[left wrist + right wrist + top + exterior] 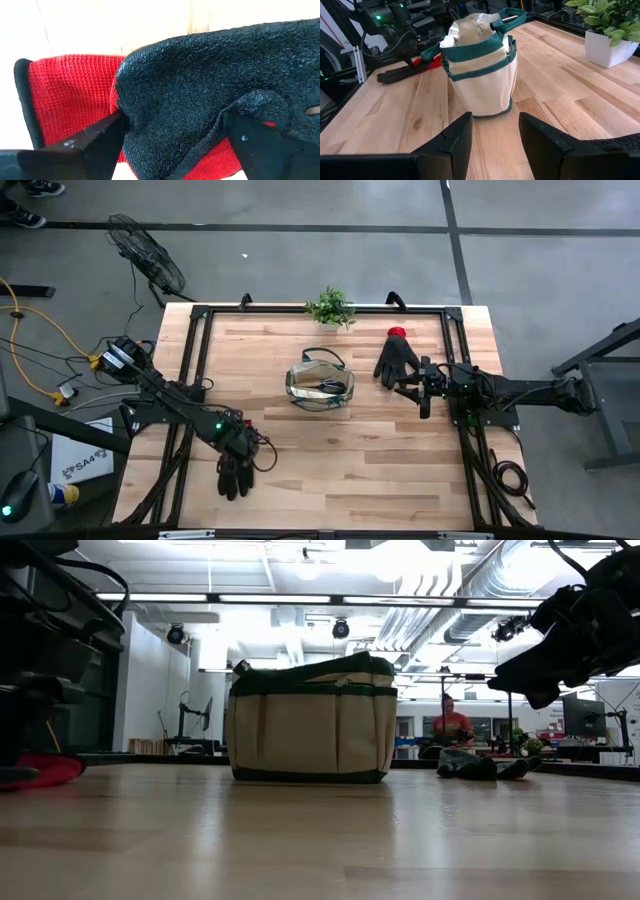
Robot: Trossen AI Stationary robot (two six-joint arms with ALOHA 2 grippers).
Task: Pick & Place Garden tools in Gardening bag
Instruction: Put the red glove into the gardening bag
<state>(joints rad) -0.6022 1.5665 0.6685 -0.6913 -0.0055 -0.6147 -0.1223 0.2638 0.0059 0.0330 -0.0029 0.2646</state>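
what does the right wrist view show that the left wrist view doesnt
Only the right wrist view shows the gardening bag, the potted plant, the right claw standing open and empty, and the left arm beyond the bag.

Only the left wrist view shows the left claw open astride a glove's black palm.

Both show that glove with its red cuff, lying on the wooden table.

quick count from what's visible: two gloves, one glove [397, 358] with a red cuff lying by the right arm, the other glove [233, 476] under the left gripper. one gardening bag [320, 383] mid-table, something dark in it but can't tell what or how many. one potted plant [331, 307]. two robot arms. one person [452, 724] way back in the room.
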